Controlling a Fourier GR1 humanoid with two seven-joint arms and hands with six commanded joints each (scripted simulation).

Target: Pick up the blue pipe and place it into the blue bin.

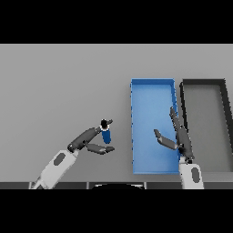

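A short blue pipe (106, 134) with a dark top stands upright on the grey table, left of the blue bin (152, 84). My left hand (87, 140) reaches in from the lower left; its fingers lie along the pipe's left side and its thumb stretches out just below the pipe. The fingers look straight, not curled round it. Over the bin's right wall hangs my right hand (178, 136), open, fingers pointing up and thumb spread left over the bin floor.
A black bin (224, 118) stands directly right of the blue bin, its long side touching or nearly touching. Both bins hold nothing visible.
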